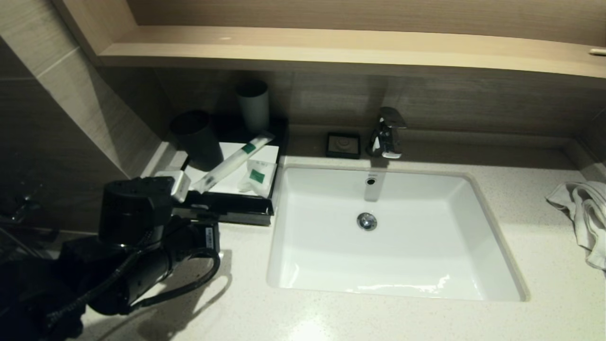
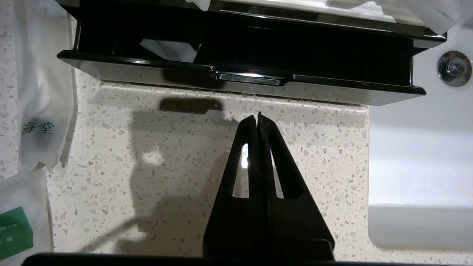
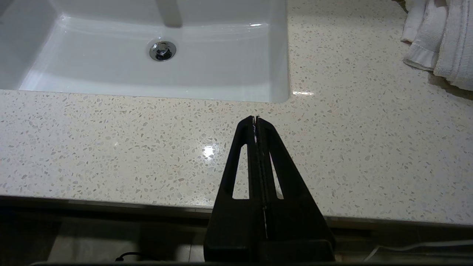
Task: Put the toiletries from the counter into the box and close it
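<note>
The left gripper [image 2: 257, 117] is pressed together, holding nothing, its tips just short of the box [image 2: 236, 79] drawer front, over the counter [image 2: 184, 155]

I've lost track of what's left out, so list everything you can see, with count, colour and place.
box: one, black with white top, left of the sink, drawer pulled out
sachets: long one and squarish one on the box top; more lie on the counter left of the drawer in the left wrist view
counter: one, speckled off-white
sink: one, white, inset
cups: dark one, pale one, on the box
soap dish: one, black, beside the tap
tap: one, chrome
towel: one, white, far right
shelf: one, tan wood, above
left gripper: shut, empty, before the drawer
right gripper: shut, over the counter's front edge
</note>
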`<state>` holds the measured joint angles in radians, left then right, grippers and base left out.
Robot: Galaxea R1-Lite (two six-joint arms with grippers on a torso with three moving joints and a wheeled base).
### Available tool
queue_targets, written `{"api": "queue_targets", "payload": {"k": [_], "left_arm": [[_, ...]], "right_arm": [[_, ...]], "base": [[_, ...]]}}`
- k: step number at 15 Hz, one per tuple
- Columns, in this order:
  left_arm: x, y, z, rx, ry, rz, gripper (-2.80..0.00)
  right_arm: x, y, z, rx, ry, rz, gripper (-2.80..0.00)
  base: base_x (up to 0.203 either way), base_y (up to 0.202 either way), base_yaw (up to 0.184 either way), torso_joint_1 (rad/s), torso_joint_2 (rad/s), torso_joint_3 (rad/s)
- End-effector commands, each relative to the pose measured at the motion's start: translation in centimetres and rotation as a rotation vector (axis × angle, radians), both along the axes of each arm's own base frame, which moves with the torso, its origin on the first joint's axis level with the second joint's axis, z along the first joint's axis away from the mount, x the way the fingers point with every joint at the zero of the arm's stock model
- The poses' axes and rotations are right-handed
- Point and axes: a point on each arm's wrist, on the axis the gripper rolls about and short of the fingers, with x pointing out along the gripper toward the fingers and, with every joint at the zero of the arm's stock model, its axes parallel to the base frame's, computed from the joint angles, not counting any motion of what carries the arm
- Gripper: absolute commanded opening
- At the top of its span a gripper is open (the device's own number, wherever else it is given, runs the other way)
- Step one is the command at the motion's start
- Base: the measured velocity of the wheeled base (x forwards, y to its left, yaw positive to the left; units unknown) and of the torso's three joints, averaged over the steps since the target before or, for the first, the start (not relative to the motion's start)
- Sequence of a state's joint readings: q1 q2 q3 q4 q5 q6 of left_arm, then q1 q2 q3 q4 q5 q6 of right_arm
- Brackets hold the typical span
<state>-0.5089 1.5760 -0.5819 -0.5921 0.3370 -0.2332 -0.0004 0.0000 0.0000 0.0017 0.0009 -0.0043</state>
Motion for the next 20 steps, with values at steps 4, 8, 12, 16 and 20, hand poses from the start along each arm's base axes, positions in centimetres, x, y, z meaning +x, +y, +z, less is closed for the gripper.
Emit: {"api": "queue_targets", "payload": {"k": [4, 8, 12, 16, 20], "left_arm": [[0.7, -0.3, -0.5, -0.005, -0.024, 0.023, -2.8], [0.9, -0.4, -0.4, -0.01, -0.028, 0.023, -2.8], [1.3, -0.6, -0.1, -0.018, -0.036, 0.023, -2.8], [2.2, -1.0, -0.1, -0.015, -0.034, 0.03, -2.8], [2.6, -0.9, -0.7, -0.004, -0.017, 0.038, -2.8]], "right_arm": [[0.0, 0.0, 0.0, 0.0, 0.0, 0.0, -2.8], [0.0, 0.0, 0.0, 0.0, 0.0, 0.001, -2.8], [0.0, 0.0, 0.0, 0.0, 0.0, 0.0, -2.8], [0.0, 0.0, 0.0, 0.0, 0.0, 0.001, -2.8], [0.0, 0.0, 0.0, 0.0, 0.0, 0.001, -2.8]], "base": [[0.0, 0.0, 0.0, 0.0, 0.0, 0.0], [0.0, 0.0, 0.0, 0.0, 0.0, 0.0], [0.0, 0.0, 0.0, 0.0, 0.0, 0.0], [0.0, 0.0, 0.0, 0.0, 0.0, 0.0], [0.0, 0.0, 0.0, 0.0, 0.0, 0.0]]}}
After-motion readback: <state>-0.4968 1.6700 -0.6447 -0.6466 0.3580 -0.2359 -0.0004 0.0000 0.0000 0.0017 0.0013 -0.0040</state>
